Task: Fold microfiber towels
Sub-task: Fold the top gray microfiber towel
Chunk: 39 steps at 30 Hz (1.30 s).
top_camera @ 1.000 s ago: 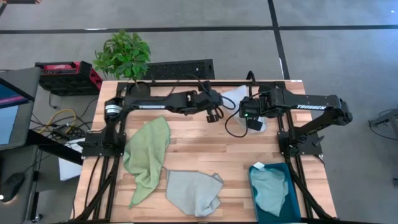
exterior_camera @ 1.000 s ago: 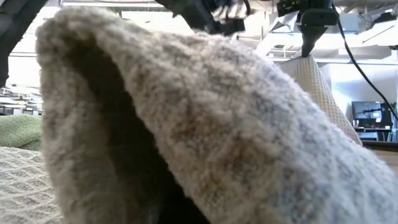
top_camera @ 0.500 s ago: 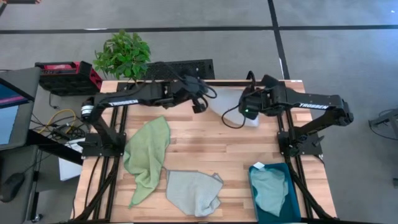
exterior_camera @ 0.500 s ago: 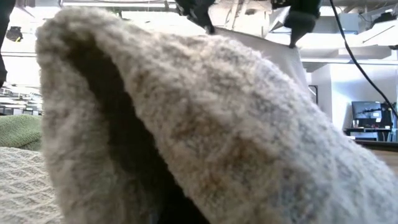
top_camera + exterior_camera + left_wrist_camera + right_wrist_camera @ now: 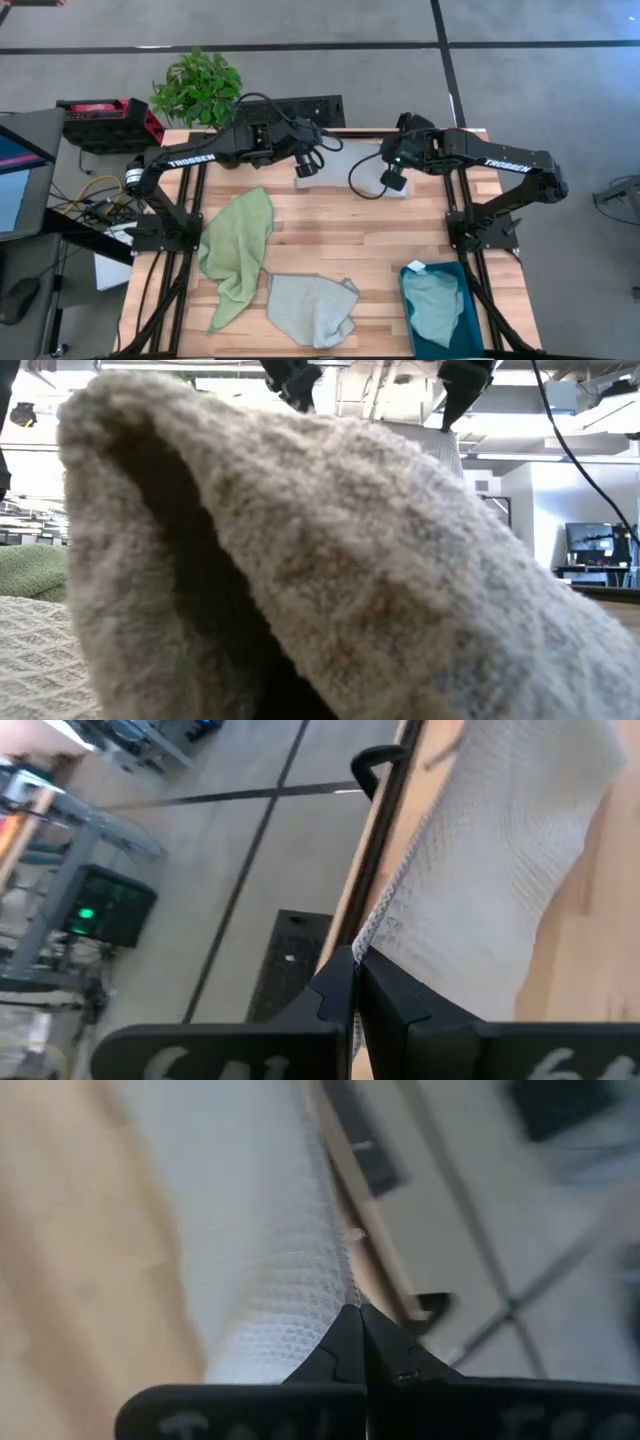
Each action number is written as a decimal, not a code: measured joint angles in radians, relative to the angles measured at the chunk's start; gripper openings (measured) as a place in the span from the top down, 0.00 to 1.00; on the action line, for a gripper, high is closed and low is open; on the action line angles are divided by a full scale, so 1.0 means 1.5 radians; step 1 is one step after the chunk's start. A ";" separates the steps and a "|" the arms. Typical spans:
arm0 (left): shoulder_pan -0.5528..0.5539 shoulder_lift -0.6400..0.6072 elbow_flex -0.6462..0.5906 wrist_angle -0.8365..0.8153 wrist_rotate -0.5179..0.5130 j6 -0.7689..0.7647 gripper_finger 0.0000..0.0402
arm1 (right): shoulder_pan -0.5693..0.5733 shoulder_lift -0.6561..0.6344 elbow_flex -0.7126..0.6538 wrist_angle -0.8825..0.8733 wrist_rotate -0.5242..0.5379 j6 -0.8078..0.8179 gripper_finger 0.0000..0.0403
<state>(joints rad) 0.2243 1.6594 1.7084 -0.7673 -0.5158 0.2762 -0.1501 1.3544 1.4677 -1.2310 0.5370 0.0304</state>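
My left gripper (image 5: 303, 168) and right gripper (image 5: 391, 178) each pinch a corner of the pale grey-blue towel (image 5: 350, 165), stretched at the table's far edge. Green towel (image 5: 237, 250), grey towel (image 5: 312, 308) lie unfolded; another fills the teal bin (image 5: 475, 335).

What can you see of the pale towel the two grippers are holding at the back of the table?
The pale grey-blue towel is a thin cloth with a fine waffle-like weave. It hangs stretched between the left gripper and the right gripper, each shut on a top corner, at the far edge of the wooden table.
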 joint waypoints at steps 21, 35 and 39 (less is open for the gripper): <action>0.000 0.029 -0.001 -0.082 0.096 -0.030 1.00 | -0.040 0.006 -0.201 0.254 -0.305 -0.166 0.99; -0.001 0.029 -0.001 -0.083 0.097 -0.025 1.00 | -0.054 0.006 -0.224 0.333 -0.305 -0.190 0.82; -0.001 0.029 -0.001 -0.083 0.097 -0.018 1.00 | -0.054 0.006 -0.224 0.371 -0.315 -0.212 0.77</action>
<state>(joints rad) 0.2234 1.7035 1.7069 -0.8918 -0.3698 0.2497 -0.2317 1.3628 1.1324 -0.6747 0.0650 -0.2874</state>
